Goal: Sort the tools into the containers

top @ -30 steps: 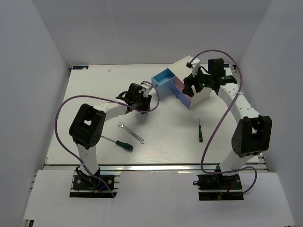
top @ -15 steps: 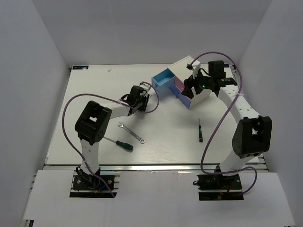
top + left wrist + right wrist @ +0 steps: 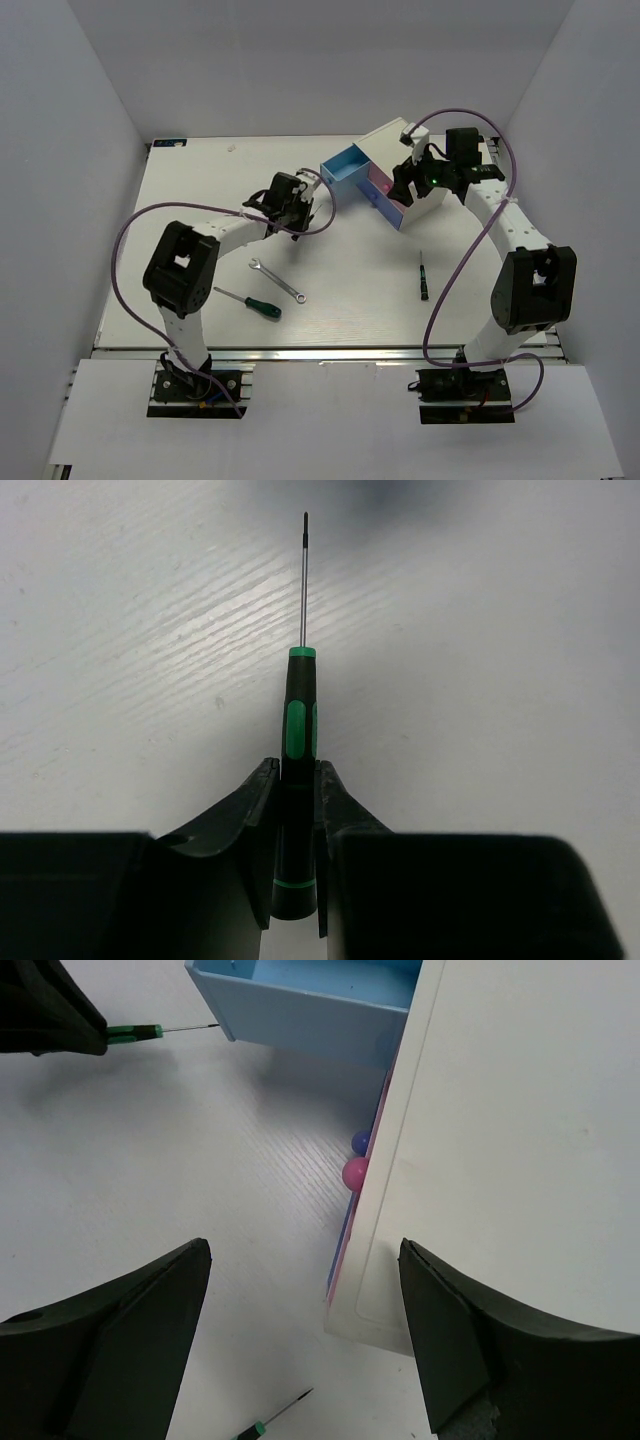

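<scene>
Since a second ago, the left pincer has closed in and drawn slightly toward the upper left of the overhead view, while the right arm has barely shifted. We now see the left pincer's two fingers pressed against both sides of a thin dark mini screwdriver with green bands, gripping its handle so that the fine shaft points straight ahead. In the right wrist view that shaft reaches in from the upper left, its tip just beside the front corner of the pulled-out light blue drawer. We cannot tell whether the tool is clear of the white surface. The right pincer stands wide apart with nothing between its fingers, hovering over the corner of the white cube-shaped cabinet, where the pink drawer shows below the blue one. The silver wrench and the green-handled screwdriver lie at lower left of centre, and the second thin dark mini screwdriver lies at lower right.
</scene>
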Action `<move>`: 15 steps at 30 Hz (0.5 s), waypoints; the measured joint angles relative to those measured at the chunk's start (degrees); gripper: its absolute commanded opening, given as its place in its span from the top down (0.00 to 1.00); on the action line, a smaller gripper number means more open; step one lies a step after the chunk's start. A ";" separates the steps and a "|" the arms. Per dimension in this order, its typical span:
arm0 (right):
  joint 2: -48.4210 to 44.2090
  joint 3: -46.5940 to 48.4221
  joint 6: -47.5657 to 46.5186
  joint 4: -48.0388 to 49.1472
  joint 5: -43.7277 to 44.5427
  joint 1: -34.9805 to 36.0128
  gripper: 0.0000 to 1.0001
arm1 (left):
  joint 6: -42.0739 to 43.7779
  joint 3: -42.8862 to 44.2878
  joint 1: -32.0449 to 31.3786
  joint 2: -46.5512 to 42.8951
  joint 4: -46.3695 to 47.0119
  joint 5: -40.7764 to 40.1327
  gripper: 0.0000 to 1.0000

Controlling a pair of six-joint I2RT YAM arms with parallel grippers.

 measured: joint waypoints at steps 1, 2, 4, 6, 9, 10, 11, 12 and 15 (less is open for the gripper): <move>0.00 -0.09 0.02 0.20 -0.09 -0.09 0.19 | 0.46 0.90 0.00 -0.92 -1.84 1.01 1.00; -0.02 -0.28 0.07 0.50 -0.28 -0.15 0.19 | 1.14 1.66 0.02 -1.62 -3.76 2.14 1.00; -0.07 -0.68 0.22 0.74 -0.66 -0.20 0.19 | 2.80 4.85 0.28 -4.11 -7.13 3.74 1.00; -0.07 -0.98 0.44 0.76 -1.01 -0.24 0.19 | 4.59 7.65 0.44 -6.05 -9.62 4.76 1.00; -0.07 -1.09 0.83 0.98 -1.44 -0.31 0.19 | 8.09 12.20 0.66 -8.28 -13.44 5.73 1.00; -0.07 -1.25 0.92 1.36 -1.62 -0.39 0.19 | 9.35 13.73 0.70 -8.83 -14.80 5.77 1.00; -0.09 -1.46 1.01 1.68 -1.79 -0.50 0.19 | 10.73 15.19 0.76 -9.18 -16.17 5.79 1.00; -0.11 -1.68 1.05 1.95 -1.97 -0.61 0.19 | 12.02 16.41 0.76 -9.38 -17.22 5.79 1.00; -0.20 -2.38 1.20 2.47 -2.51 -1.11 0.19 | 16.37 19.34 0.76 -9.51 -19.93 5.73 1.00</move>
